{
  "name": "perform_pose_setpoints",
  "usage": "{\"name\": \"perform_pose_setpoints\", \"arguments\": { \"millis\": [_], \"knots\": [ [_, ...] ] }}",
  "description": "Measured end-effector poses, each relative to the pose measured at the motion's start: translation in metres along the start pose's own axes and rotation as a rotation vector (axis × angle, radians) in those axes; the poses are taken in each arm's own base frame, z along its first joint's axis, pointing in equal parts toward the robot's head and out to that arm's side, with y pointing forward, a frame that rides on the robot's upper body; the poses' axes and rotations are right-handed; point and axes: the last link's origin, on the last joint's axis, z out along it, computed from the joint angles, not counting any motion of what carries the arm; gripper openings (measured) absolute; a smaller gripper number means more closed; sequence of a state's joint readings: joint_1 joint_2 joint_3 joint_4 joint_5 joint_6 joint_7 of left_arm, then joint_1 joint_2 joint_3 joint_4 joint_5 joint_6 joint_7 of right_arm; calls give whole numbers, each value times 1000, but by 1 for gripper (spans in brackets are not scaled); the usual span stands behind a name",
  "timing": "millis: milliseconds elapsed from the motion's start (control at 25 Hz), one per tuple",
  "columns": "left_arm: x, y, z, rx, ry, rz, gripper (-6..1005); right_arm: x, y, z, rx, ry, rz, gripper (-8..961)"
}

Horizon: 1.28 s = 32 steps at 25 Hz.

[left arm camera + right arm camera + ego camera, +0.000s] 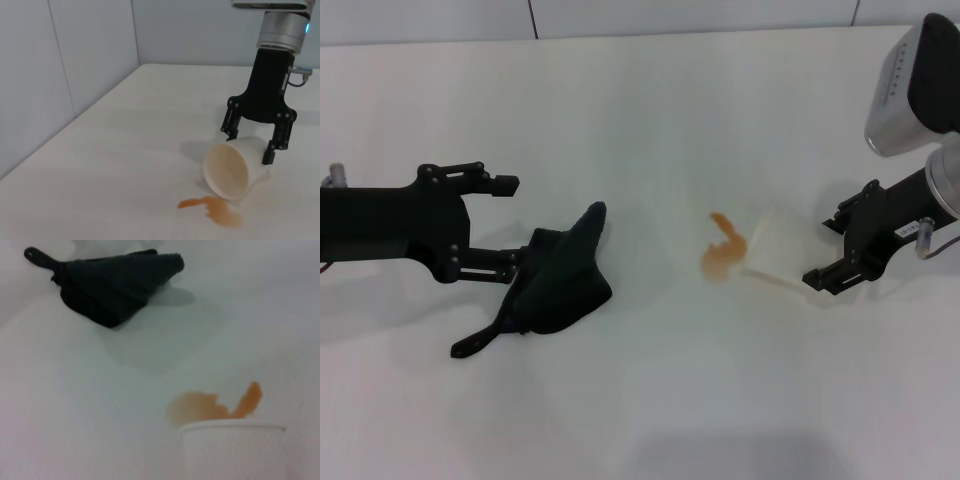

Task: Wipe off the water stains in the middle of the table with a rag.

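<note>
While my left gripper (pixel 510 225) waits at the frame's left with jaws spread wide, its lower finger hangs clear of the black rag (pixel 558 282) lying left of centre on the table (pixel 640 420). Right of centre sit the water stains (pixel 723 252), orange-brown. My right gripper (pixel 832 250) straddles a tipped white cup (pixel 775 247) beside them, jaws apart.

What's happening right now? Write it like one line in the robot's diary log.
left gripper: open, beside rag | right gripper: open around tipped cup | water stains: unwiped, at cup mouth | table
</note>
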<state>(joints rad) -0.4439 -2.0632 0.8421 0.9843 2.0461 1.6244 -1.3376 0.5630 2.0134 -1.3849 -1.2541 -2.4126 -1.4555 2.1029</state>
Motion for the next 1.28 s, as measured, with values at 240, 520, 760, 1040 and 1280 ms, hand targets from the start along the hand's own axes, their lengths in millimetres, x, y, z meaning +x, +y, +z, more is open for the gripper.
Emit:
{"name": "perform_pose_setpoints", "arguments": {
  "millis": [240,520,760,1040,1280],
  "knots": [
    [-1,0,-1,1,-1,-1,863,2,0,-5,5,-50,30,673],
    [1,-2,-2,12,10,5,863,13,-3,-11,25,-155,88,674],
    [3,-2,-2,16,24,7,863,36,-2,-9,33,-326,143,673],
    [4,-2,-2,12,28,8,863,60,0,10,45,-418,198,674],
    [4,-1,-2,8,28,3,863,71,-1,18,84,-511,204,674]
  ]
}}
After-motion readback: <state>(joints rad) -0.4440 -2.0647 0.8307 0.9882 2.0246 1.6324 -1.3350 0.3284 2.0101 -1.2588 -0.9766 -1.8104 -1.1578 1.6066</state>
